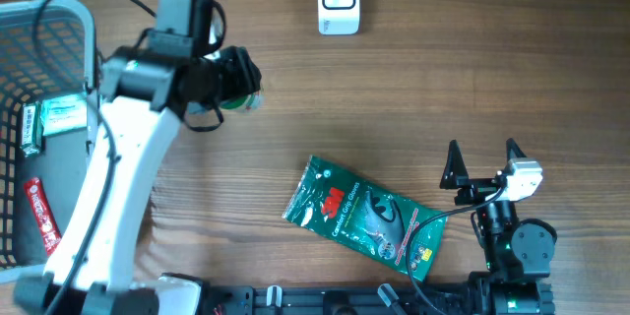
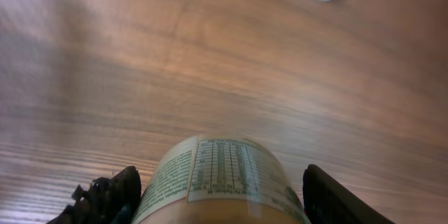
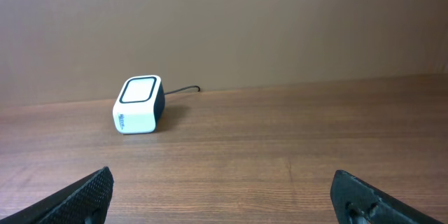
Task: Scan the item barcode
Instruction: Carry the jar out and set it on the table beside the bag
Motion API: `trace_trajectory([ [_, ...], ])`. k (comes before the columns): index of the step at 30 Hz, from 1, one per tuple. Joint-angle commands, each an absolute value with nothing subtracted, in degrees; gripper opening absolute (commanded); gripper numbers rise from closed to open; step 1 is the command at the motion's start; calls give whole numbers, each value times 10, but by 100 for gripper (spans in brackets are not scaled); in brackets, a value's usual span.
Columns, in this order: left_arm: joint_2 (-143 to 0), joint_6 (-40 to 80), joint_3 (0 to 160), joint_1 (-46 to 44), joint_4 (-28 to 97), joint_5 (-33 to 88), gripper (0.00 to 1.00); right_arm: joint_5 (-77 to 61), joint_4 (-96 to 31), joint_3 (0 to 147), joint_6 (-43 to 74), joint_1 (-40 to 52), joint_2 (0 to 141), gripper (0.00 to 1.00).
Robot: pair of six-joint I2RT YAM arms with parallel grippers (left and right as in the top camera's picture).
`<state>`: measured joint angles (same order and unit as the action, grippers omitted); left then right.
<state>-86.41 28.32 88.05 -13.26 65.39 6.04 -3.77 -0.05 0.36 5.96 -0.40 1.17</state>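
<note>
Bottle (image 2: pixel 220 178): labelled, between the left gripper's fingers, left of the scanner and apart from it.
Left gripper (image 1: pixel 244 84): clamped on the bottle's sides.
Scanner (image 1: pixel 338 0): white, at the table's far side.
Right gripper (image 1: pixel 482 162): jaws wide apart, empty.
Green packet (image 1: pixel 359 219): flat on the table.

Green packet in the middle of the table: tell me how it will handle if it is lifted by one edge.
The green packet lies flat and looks thin, so it is probably floppy and would sag from a single edge. Its glossy printed film looks slippery, so a pinch may slide. Being flat, it should not roll.
</note>
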Motion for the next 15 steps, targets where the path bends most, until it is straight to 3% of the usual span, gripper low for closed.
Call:
trace_trajectory([
  [1, -922, 324, 824, -157, 615, 40, 59, -32, 1, 3, 61, -2, 8, 100],
  [8, -1013, 387, 659, -231, 448, 37, 59, -32, 1, 3, 61, -2, 8, 100],
  [13, -1022, 397, 624, -249, 409, -8, 60, -32, 1, 3, 61, -2, 8, 100],
  [14, -1021, 397, 626, -250, 413, -7, 64, -32, 1, 3, 62, -2, 8, 100],
  [15, -1016, 395, 635, -250, 423, -7, 83, -32, 1, 3, 62, -2, 8, 99],
])
